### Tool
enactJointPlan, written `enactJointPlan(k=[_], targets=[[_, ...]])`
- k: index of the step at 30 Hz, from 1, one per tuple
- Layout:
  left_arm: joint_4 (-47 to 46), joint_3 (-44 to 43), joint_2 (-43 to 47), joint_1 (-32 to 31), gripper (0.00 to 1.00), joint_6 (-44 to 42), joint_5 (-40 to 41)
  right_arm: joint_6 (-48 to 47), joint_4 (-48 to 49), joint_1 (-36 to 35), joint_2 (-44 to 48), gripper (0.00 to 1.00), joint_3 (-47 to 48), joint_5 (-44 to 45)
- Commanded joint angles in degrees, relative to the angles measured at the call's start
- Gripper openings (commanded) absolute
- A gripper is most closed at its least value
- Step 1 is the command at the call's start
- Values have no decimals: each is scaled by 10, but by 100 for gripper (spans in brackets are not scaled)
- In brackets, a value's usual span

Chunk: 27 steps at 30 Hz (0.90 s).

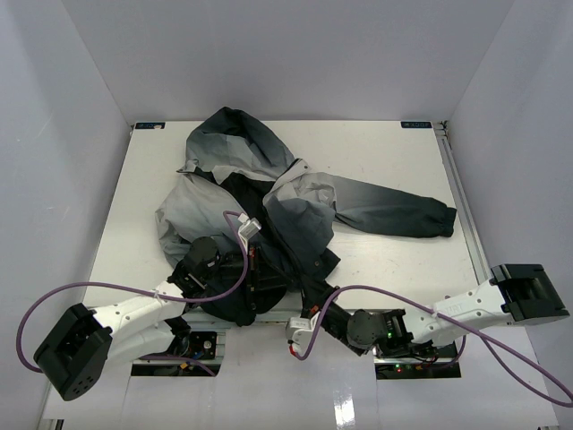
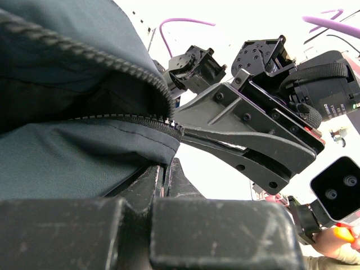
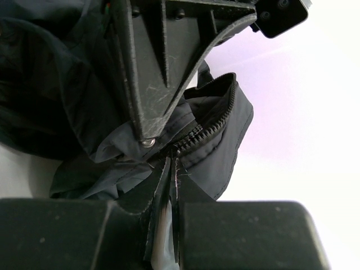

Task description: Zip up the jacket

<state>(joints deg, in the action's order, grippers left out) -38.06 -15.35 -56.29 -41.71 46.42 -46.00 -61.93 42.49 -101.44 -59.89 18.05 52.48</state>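
Note:
The jacket [image 1: 269, 197] lies crumpled in the middle of the white table [image 1: 394, 260], hood at the back and one sleeve stretched to the right. Its dark lower front hangs over the near edge between my two grippers. My left gripper [image 1: 271, 283] is shut on the dark hem [image 2: 84, 163] just below the zipper teeth, its tips [image 2: 165, 169] pressed together on the fabric. My right gripper [image 1: 309, 301] is shut on the zipper [image 3: 211, 126] where the two rows of teeth meet; its tips [image 3: 172, 160] touch. In the left wrist view its fingers [image 2: 236, 140] pinch that junction.
Purple cables [image 1: 107, 291] loop from both arms along the near table edge. White walls enclose the table on three sides. A metal rail [image 1: 461, 193] runs along the right edge. The arm bases [image 1: 72, 354] stand along the near side.

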Motion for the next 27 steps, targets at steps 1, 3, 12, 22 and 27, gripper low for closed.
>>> enactJointPlan(k=[1,3,12,22,27], targets=[[-16,7,11,-1,0,5,-15,7,44,32,14,8,44,-28],[-12,7,11,-1,0,5,-16,2,44,45,16,8,55,-42],[11,6,-6,-1,0,2,-6,-30,34,90,36,8,97,-94],[2,16,0,-1,0,7,-1,-5,-58,143,52,8,168,-139],[5,31,21,0,0,8,11,53,-85,212,15,8,211,-196]])
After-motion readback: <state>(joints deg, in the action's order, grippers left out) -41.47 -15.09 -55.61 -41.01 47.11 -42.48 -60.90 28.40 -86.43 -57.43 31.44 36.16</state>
